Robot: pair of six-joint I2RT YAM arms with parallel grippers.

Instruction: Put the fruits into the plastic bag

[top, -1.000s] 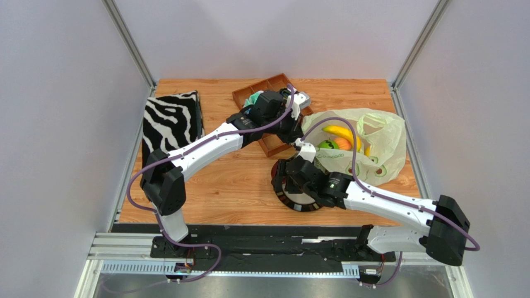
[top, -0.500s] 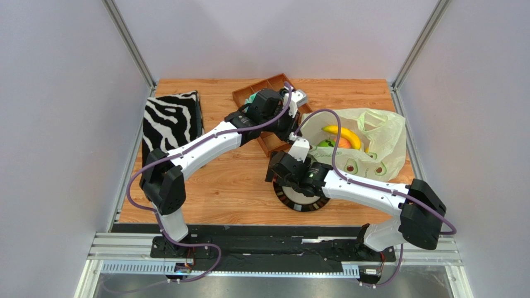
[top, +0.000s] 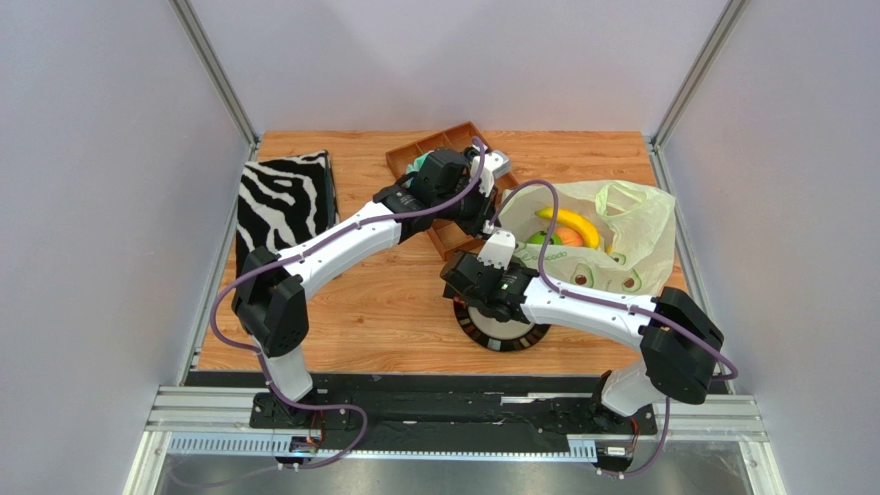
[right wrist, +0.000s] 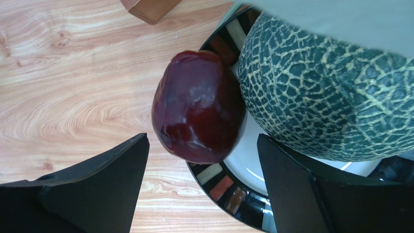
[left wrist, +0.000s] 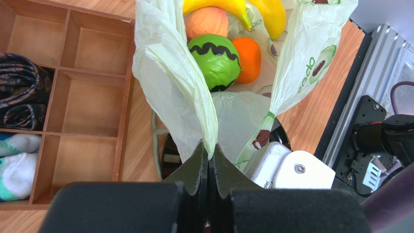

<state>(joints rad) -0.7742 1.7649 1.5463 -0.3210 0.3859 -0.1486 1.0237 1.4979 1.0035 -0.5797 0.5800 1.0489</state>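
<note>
A dark red apple [right wrist: 198,107] sits beside netted melon [right wrist: 320,97]; banana [left wrist: 214,5] and orange [left wrist: 249,58] lie inside avocado-print bag [left wrist: 165,77].

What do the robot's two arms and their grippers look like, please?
The left arm and right arm have white links, chunky black joints and a purple cable looping alongside. The left gripper and right gripper have black, wedge-shaped fingers.

This looks like a robotics lab test cell rather than anyone's home; plain grey wall panels [top: 103,206] framed by aluminium posts [top: 213,67] box in a small wooden tabletop [top: 362,309]. Two white-and-black arms [top: 331,242] are bolted to a metal rail [top: 207,413] along its near edge; purple cables [top: 213,315] loop off them.
</note>
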